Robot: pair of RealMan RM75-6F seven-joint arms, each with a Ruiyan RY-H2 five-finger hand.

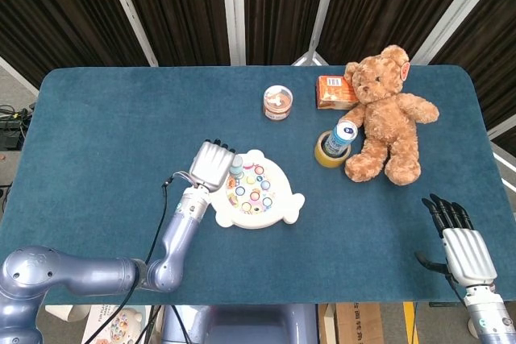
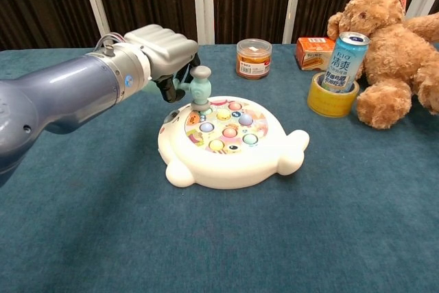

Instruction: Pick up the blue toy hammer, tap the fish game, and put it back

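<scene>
My left hand (image 2: 161, 49) (image 1: 211, 165) grips the handle of the blue toy hammer (image 2: 199, 90) (image 1: 236, 168). The hammer's head stands on the far left part of the white fish game (image 2: 230, 143) (image 1: 260, 191), over one of its coloured pegs. The fish game lies on the blue table in front of me. My right hand (image 1: 463, 247) rests open near the table's front right corner, fingers spread, holding nothing; the chest view does not show it.
Behind the game stand an orange-labelled jar (image 2: 253, 58) and an orange box (image 2: 314, 52). To the right, a blue drink can (image 2: 344, 61) sits in a yellow tape roll (image 2: 330, 96) beside a brown teddy bear (image 2: 391, 46).
</scene>
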